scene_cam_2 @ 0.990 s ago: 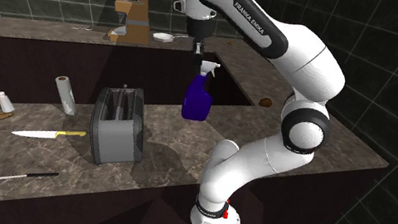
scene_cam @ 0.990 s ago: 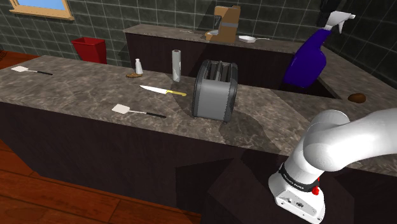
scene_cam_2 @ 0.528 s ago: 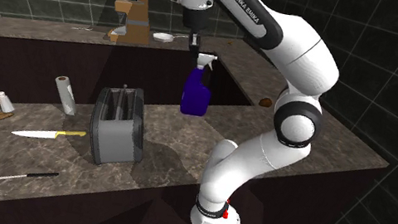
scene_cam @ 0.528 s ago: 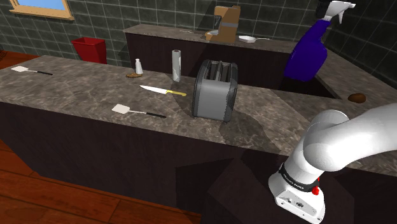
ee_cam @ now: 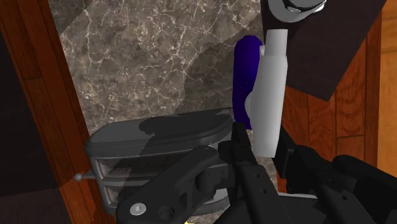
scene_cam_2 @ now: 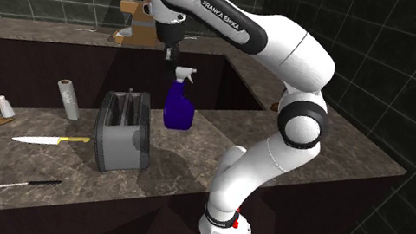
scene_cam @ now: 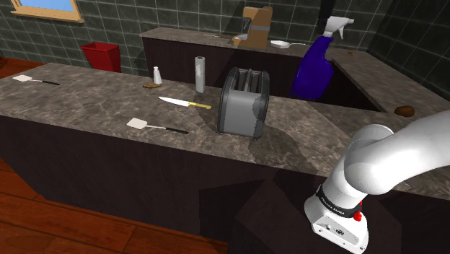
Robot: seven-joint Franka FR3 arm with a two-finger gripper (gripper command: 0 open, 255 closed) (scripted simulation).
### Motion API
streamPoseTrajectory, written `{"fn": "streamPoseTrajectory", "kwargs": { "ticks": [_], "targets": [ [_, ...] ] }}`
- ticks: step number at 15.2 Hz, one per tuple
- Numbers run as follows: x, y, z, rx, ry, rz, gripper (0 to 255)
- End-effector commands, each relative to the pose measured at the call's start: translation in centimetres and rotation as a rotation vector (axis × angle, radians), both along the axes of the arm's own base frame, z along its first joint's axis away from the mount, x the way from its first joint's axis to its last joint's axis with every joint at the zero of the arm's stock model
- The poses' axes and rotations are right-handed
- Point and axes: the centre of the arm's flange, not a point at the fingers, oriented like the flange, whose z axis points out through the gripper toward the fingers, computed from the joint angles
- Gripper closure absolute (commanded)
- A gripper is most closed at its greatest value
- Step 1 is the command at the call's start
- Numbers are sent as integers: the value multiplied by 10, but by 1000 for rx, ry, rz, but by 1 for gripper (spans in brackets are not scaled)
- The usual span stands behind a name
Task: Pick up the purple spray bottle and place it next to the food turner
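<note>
The black two-finger pincer point(scene_cam_2: 171, 59) is closed on the white spray head of the purple spray bottle point(scene_cam_2: 178, 106). The bottle hangs under it in the air, up off the grey stone counter point(scene_cam: 86, 101). In the wrist view one black finger point(ee_cam: 240, 149) sits on each side of the white head, with the purple body past it. In the shoulder view the bottle is at 2 o'clock from the dark grey two-slot toaster point(scene_cam: 243, 101). The white food turner with the thin dark handle point(scene_cam: 148, 125) lies flat at 8 o'clock from the toaster, well apart from the bottle. A yellow-handled knife point(scene_cam: 184, 102) lies at 2 o'clock from the turner. I think the bottle is stiff, smooth and not very heavy. The head is a thin place to hold and the fat body hangs low, so it may swing or slip if moved fast. The narrow neck looks like the best spot to grip, and the flat bottom should go down first.
</note>
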Motion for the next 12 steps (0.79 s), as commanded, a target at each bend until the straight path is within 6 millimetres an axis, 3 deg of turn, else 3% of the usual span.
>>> {"fn": "streamPoseTrajectory", "kwargs": {
  "ticks": [1, 12],
  "targets": [
    [23, 12, -12, 0, -1, 0, 255],
    [138, 75, -73, 0, -1, 0, 255]
  ]
}}
